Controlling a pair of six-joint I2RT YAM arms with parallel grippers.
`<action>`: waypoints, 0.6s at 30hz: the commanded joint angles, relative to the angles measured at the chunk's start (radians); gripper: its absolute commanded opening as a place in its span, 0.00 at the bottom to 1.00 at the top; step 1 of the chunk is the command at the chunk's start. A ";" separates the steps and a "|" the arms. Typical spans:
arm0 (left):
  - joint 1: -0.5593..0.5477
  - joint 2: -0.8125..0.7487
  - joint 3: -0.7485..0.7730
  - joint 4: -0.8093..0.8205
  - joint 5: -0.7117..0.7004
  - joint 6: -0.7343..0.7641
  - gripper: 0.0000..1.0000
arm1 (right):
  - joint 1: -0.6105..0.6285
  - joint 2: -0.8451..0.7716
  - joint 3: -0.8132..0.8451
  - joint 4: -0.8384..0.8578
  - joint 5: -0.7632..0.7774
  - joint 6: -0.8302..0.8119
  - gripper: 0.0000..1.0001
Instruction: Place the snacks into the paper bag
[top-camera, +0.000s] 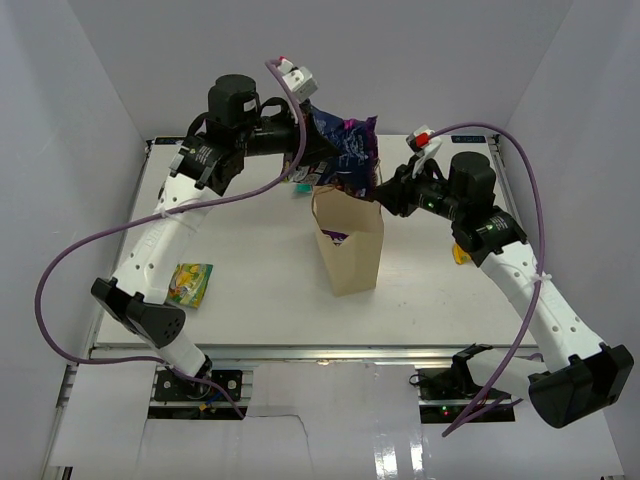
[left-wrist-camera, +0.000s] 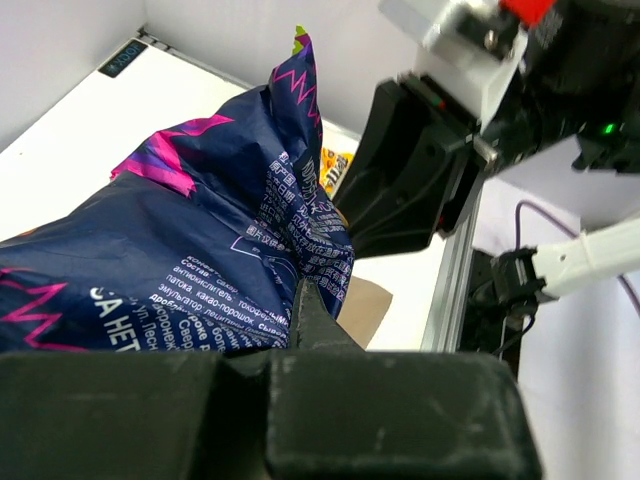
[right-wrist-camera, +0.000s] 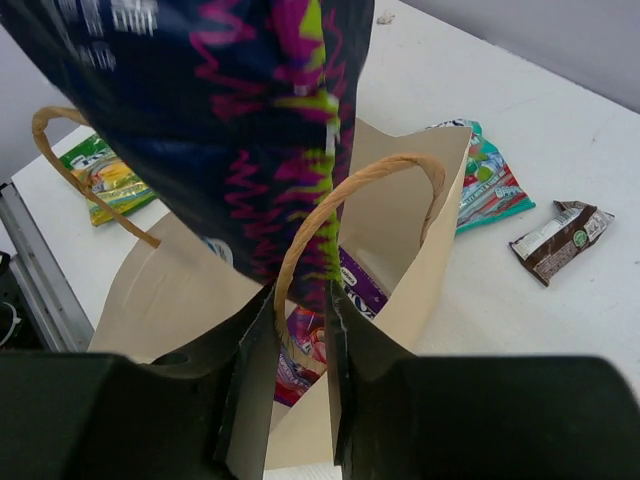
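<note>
purple chip bag (right-wrist-camera: 230, 120) blocks most of the paper bag (right-wrist-camera: 425, 270) opening; its top is cropped.

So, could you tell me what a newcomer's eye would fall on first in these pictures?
The purple-black chip bag comes first: crumpled and glossy, it hangs from the left claw right above the open paper bag at the table's middle. Next is the right claw, its jaws either side of that bag's rim by a handle. A green-yellow pouch lies flat at the table's left.
</note>
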 joint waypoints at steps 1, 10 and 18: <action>-0.019 -0.088 -0.002 0.049 0.036 0.149 0.00 | -0.005 -0.032 -0.004 0.028 -0.004 0.003 0.28; -0.048 -0.104 -0.019 -0.041 -0.070 0.312 0.00 | -0.007 -0.034 -0.001 0.040 -0.005 0.027 0.15; -0.077 -0.076 -0.024 -0.055 -0.076 0.455 0.00 | -0.010 -0.029 -0.006 0.046 0.009 0.046 0.12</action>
